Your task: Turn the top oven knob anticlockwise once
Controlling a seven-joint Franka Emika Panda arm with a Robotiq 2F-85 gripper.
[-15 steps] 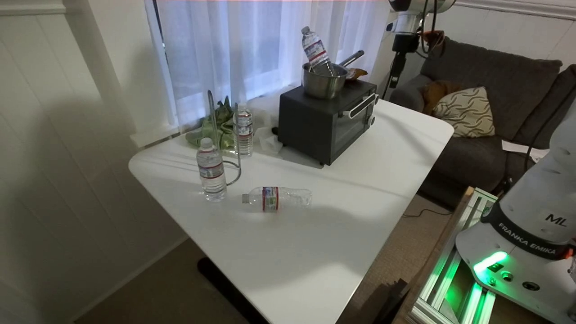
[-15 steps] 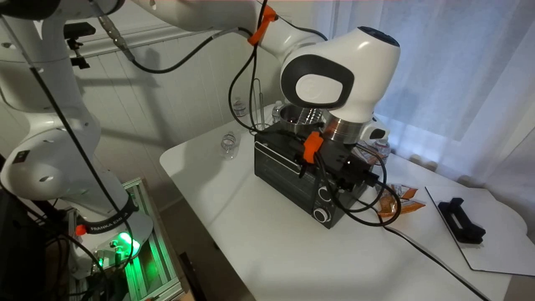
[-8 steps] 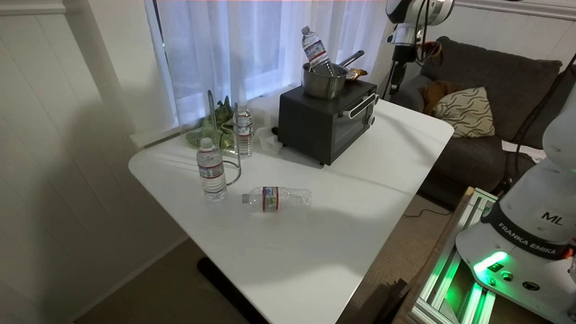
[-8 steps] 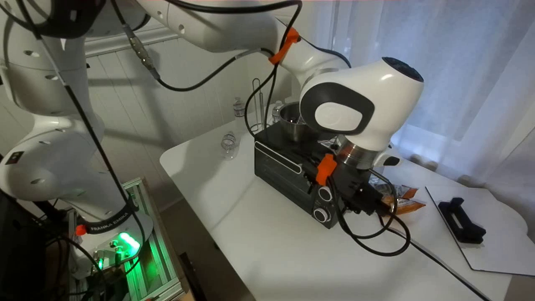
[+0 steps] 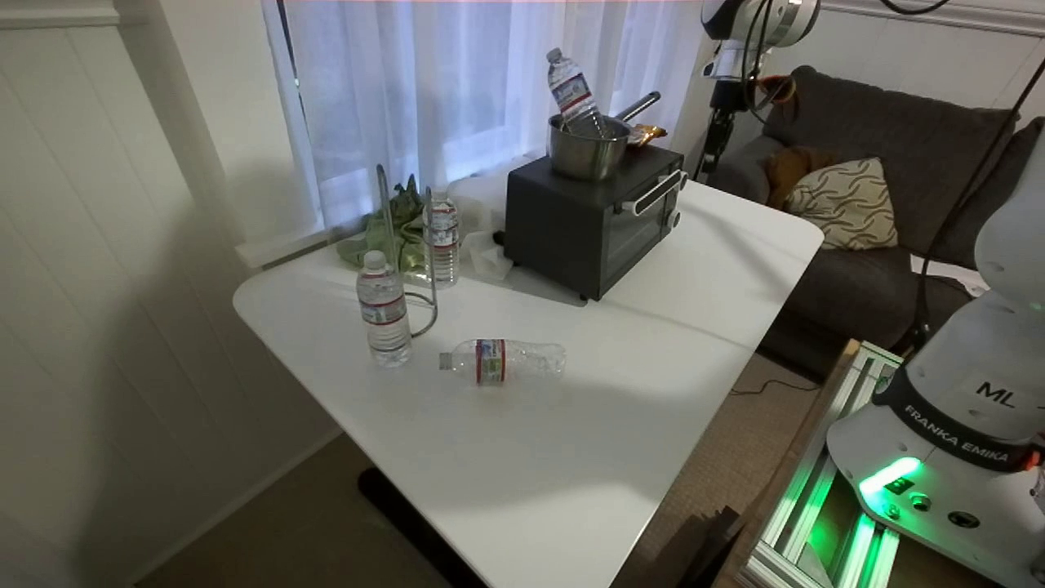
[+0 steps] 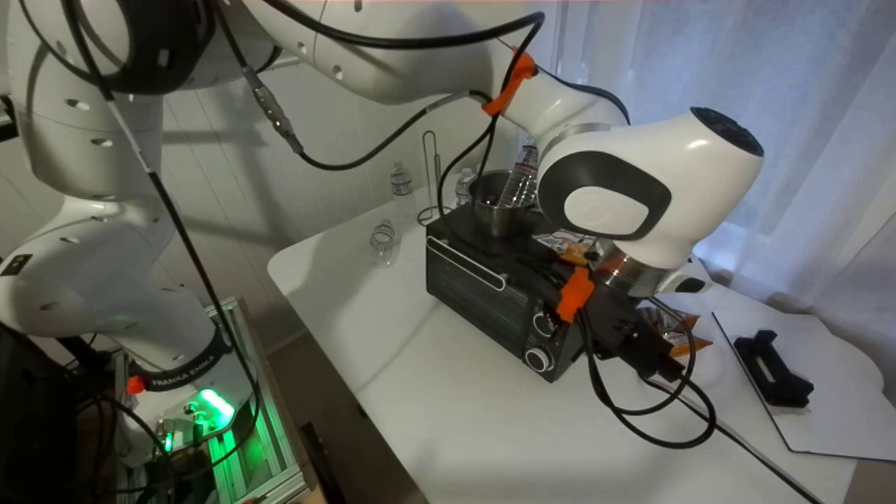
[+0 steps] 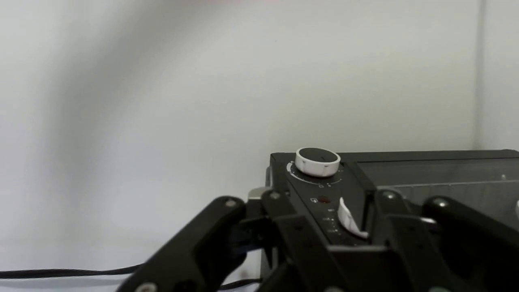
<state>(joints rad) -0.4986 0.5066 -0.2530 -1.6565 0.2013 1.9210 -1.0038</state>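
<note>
The dark toaster oven (image 6: 469,304) stands on the white table, its control panel at one end of the front. Its top knob (image 6: 544,323) shows a pale rim and is partly covered by my gripper. In the wrist view only a white crescent of the top knob's rim (image 7: 349,221) appears. My gripper (image 7: 331,198) reaches over the panel with its jaws partly apart, the left finger (image 7: 279,202) beside the panel and the right finger (image 7: 391,202) on the knob's far side. Contact with the knob cannot be made out. Beyond sits the uncovered lower knob (image 7: 318,165).
On the oven rests a steel pot (image 5: 589,155) holding a tilted water bottle (image 5: 574,90). The white oven handle (image 6: 465,264) runs along the door's top. My looped cables (image 6: 602,392) hang beside the panel. More bottles (image 5: 384,314) and a black holder (image 6: 773,374) occupy the table.
My arm has moved down and to the right in an exterior view, shifting along the oven toward its panel end. The oven and the bottles have stayed in place.
</note>
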